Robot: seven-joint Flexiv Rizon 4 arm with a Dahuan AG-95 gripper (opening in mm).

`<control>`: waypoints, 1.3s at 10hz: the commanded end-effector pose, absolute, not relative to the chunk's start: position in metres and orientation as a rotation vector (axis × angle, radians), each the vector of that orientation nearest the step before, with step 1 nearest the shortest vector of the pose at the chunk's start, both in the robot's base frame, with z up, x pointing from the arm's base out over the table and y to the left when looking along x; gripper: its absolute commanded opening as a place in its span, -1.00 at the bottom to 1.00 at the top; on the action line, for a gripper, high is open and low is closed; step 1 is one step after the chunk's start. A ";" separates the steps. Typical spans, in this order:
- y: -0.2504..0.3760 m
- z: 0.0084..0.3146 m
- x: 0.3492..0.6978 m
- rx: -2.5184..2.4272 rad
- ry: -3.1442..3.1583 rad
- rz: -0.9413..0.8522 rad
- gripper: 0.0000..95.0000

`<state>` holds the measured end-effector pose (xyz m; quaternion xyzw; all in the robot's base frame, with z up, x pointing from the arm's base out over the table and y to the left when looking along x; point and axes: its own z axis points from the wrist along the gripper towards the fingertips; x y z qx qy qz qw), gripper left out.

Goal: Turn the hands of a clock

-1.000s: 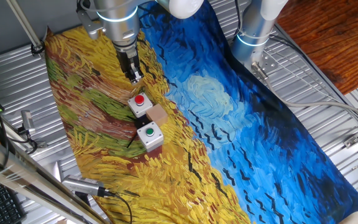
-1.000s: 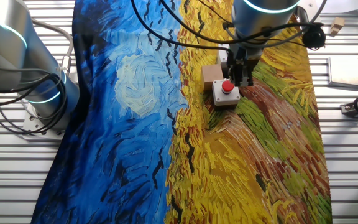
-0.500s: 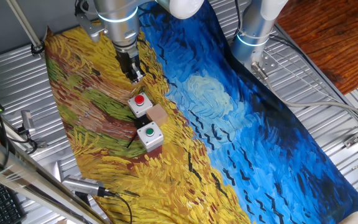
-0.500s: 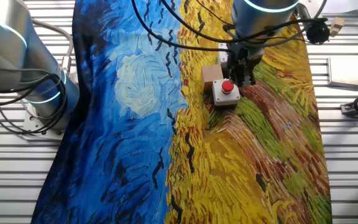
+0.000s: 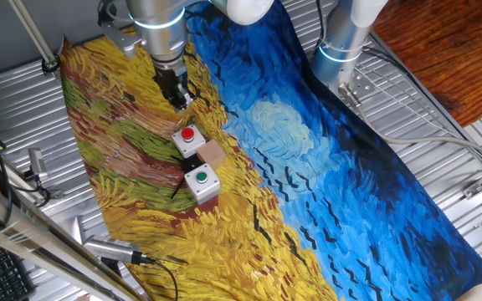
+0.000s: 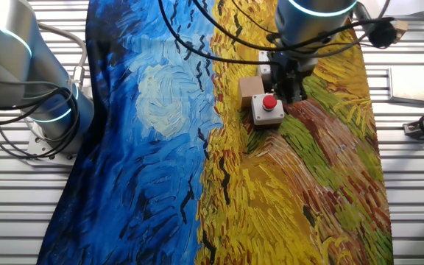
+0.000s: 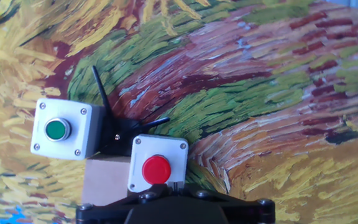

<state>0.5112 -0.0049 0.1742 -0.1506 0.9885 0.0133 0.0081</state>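
Observation:
No clock face shows in any view. A small black piece with two thin black rods sticking out like hands lies between a green-button box and a red-button box. It shows as a dark sliver in one fixed view. My gripper hangs just beyond the red-button box, its jaws together and empty. In the other fixed view the gripper stands over the red-button box. In the hand view only its tips show at the bottom edge.
A wooden block sits beside the two boxes, and it also shows in the other fixed view. A painted cloth covers the table. A second robot base stands at the cloth's edge. Tools and clamps lie on the metal table rim.
My gripper has turned slightly in place. The boxes and the block have not moved.

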 end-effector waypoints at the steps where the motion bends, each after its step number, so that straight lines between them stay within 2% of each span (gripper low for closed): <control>1: -0.010 0.174 0.553 -0.505 3.090 0.060 -1.00; 5: -0.004 0.162 0.588 -0.486 3.092 0.087 -1.00; 13: -0.003 0.161 0.589 -0.734 3.038 0.133 -1.00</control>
